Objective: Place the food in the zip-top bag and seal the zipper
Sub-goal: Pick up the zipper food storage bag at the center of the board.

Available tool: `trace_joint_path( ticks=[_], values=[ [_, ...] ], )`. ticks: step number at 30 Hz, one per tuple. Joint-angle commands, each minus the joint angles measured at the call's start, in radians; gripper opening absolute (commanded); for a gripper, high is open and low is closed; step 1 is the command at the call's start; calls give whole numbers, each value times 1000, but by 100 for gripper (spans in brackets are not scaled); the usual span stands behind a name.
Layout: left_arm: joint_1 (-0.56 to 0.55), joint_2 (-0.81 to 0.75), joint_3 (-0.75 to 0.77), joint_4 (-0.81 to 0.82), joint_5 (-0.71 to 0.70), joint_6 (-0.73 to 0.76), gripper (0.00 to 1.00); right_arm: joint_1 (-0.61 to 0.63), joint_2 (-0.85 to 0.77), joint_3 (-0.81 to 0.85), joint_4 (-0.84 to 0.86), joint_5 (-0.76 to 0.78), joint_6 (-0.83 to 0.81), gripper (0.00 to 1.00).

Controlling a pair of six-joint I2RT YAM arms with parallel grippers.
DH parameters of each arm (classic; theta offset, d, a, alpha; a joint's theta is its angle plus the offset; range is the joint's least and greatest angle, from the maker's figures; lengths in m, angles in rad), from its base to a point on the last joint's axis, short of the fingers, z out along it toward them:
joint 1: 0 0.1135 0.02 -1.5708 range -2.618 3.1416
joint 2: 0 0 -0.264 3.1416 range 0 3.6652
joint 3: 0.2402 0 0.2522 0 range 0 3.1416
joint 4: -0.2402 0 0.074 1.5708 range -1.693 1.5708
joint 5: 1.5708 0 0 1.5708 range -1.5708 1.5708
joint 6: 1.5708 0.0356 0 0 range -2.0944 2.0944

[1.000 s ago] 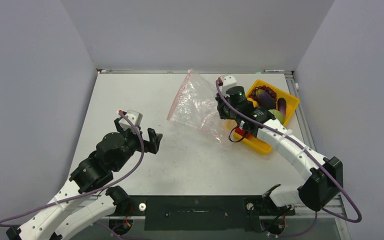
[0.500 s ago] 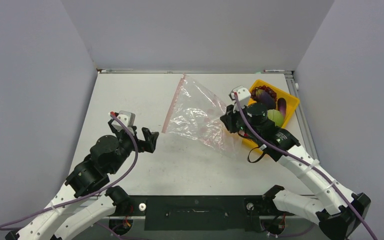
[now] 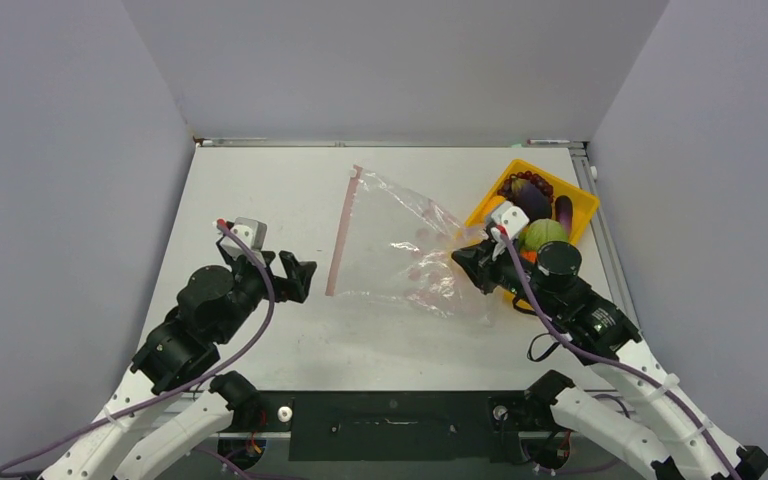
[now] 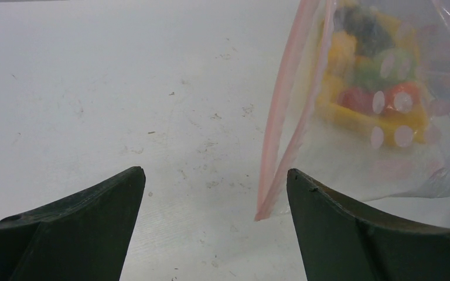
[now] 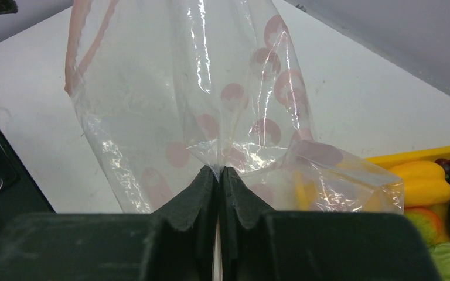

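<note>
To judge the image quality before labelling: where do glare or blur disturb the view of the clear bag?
Right wrist: white glare streaks run down the zip-top bag, though its dots are sharp. Left wrist: the food seen through the plastic is hazy and soft. Top external: even light, only faint sheen on the bag.

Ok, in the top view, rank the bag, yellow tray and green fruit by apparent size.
Largest: zip-top bag.
Then: yellow tray, though partly hidden.
Smallest: green round fruit.
</note>
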Motion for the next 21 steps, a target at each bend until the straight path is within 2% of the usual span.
trace_joint_path(
  ticks=[1, 13, 21],
  values=[
    [23, -20, 29, 63, 93, 0, 88, 9, -68, -16, 22, -103, -87, 5],
    [41, -101, 2, 96, 323, 14, 88, 9, -171, -12, -22, -300, -127, 5],
    [57, -107, -6, 111, 469, 16, 87, 9, -217, -9, -19, -368, -124, 5]
  ],
)
